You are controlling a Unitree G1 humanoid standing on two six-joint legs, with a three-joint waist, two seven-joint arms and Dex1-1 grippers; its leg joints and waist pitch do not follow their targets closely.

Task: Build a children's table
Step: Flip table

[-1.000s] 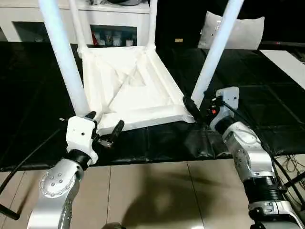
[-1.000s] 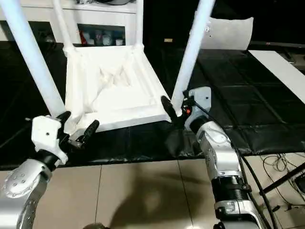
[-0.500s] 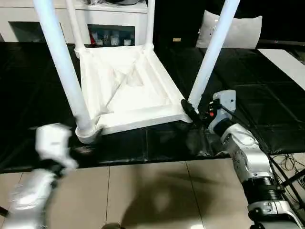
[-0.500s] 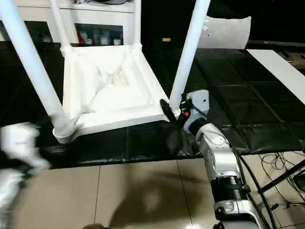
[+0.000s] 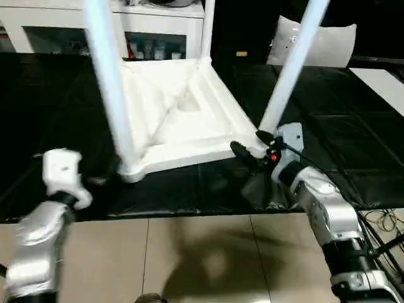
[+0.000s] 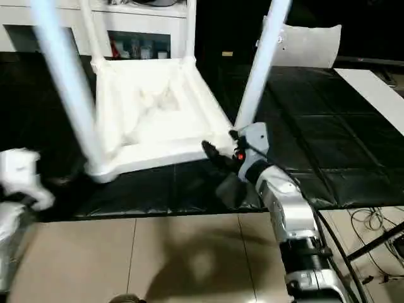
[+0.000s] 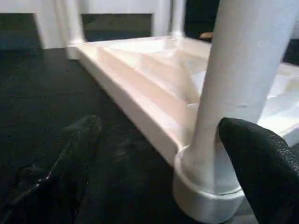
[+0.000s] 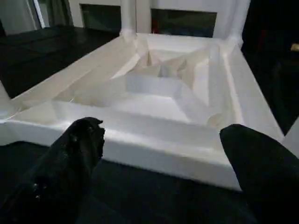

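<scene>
- Eye views: the table [image 5: 183, 120] lies upside down on the black mat [image 5: 57, 126], ribbed underside up, with four legs rising from its corner sockets. The white cabinet [image 5: 38, 31] stands beyond its far edge.
- Right gripper [image 5: 252, 146] sits at the table's near right corner, fingers spread wide and holding nothing; one finger lies along the near rim and the other is by the foot of the right leg [image 5: 291, 66].
- Left gripper [image 5: 95, 181] is off the table's near left corner, apart from the left leg [image 5: 113, 95]; blur hides its fingers here.
- Left wrist view: the left gripper's fingers [image 7: 70, 163] stand wide apart, with the left leg's base and socket near the right-hand one, nothing clamped.
- Right wrist view: the right gripper's fingers [image 8: 74, 154] are spread either side of the table's near rim, which lies between them and unheld.
- Judgement: all legs look seated, so the step appears to be checking seating or taking hold to turn the table upright.
- To do it well: grip low, close to the sockets, both sides at once, and lift evenly so that no leg levers out.
</scene>
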